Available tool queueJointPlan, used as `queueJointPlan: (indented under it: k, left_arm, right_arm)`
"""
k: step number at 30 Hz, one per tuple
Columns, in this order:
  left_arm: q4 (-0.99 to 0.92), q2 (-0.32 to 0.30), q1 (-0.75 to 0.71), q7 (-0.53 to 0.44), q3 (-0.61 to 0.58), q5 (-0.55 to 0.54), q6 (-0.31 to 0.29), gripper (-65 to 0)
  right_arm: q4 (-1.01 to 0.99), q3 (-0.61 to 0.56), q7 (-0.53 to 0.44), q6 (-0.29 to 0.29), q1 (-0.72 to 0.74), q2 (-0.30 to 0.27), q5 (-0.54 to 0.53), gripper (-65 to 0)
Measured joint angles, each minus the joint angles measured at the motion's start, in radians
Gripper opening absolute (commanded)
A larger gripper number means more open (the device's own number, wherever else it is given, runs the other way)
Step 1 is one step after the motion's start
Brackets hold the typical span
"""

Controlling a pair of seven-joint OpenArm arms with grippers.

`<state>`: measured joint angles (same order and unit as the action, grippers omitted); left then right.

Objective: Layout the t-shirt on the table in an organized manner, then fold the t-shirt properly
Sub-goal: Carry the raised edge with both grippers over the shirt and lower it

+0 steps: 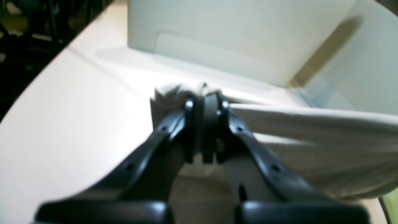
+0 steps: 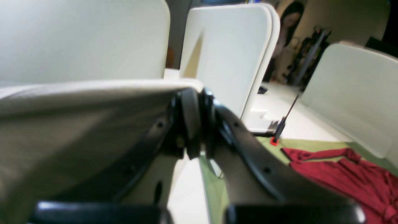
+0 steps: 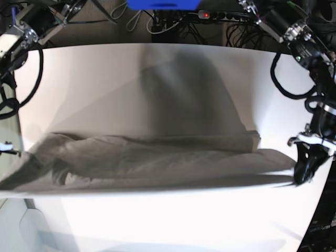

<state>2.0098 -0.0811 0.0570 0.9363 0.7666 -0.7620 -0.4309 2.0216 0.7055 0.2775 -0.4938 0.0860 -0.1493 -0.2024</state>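
Observation:
The light grey-beige t-shirt [image 3: 157,160] hangs stretched in a long band across the white table [image 3: 105,84], held at both ends. My left gripper [image 1: 205,99] is shut on a bunched corner of the shirt [image 1: 311,137], which runs off to the right; in the base view this gripper [image 3: 304,176] is at the table's right edge. My right gripper [image 2: 197,96] is shut on the other end of the shirt [image 2: 77,124], which spreads to the left. In the base view that end reaches the left edge, where the gripper is mostly out of frame.
White partition panels stand beyond the table in the left wrist view [image 1: 217,31] and the right wrist view [image 2: 224,46]. A red garment [image 2: 342,168] lies on a green surface at the lower right. Cables and a power strip [image 3: 210,16] run behind the table's far edge.

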Motion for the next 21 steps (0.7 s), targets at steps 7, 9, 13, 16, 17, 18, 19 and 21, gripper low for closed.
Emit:
queueJointPlan:
  k: [7,9,13,16,17,18,19,21]
  left_arm:
    - [0.001,-0.02,-0.073,0.002,0.038,-0.079,-0.004,-64.7]
    - [0.001,-0.021,-0.071,0.002,0.038,-0.087,-0.005,-64.7]
    - [0.0,-0.01,-0.041,0.004,0.023,-0.071,0.003,-64.7]
    - [-0.005,0.022,0.025,-0.008,-0.046,0.048,0.013,-64.7]
    - [-0.005,0.031,0.039,-0.01,-0.076,0.087,0.017,-64.7]
    - [-0.007,0.037,0.053,-0.003,-0.108,0.134,0.02,-64.7]
    - [-0.009,0.046,0.071,0.006,-0.134,0.162,0.015,-64.7]
    - [-0.011,0.071,0.124,0.001,-0.174,0.235,0.013,-64.7]
  right_arm:
    - [0.0,0.08,-0.052,-0.006,-0.076,-0.007,-0.072,-64.8]
    - [0.002,0.082,-0.054,-0.006,-0.087,-0.025,-0.072,-64.8]
    - [0.002,0.07,-0.05,-0.006,-0.084,-0.025,-0.071,-64.8]
    - [0.002,-0.006,-0.05,-0.001,-0.081,-0.04,-0.067,-64.8]
    - [0.002,-0.032,-0.037,-0.001,-0.071,-0.051,-0.065,-64.8]
    - [0.001,-0.057,-0.031,0.004,-0.053,-0.062,-0.058,-64.8]
    - [0.001,-0.079,-0.016,0.005,-0.036,-0.071,-0.061,-64.8]
    - [0.0,-0.117,0.058,0.005,0.017,-0.093,-0.061,-64.8]
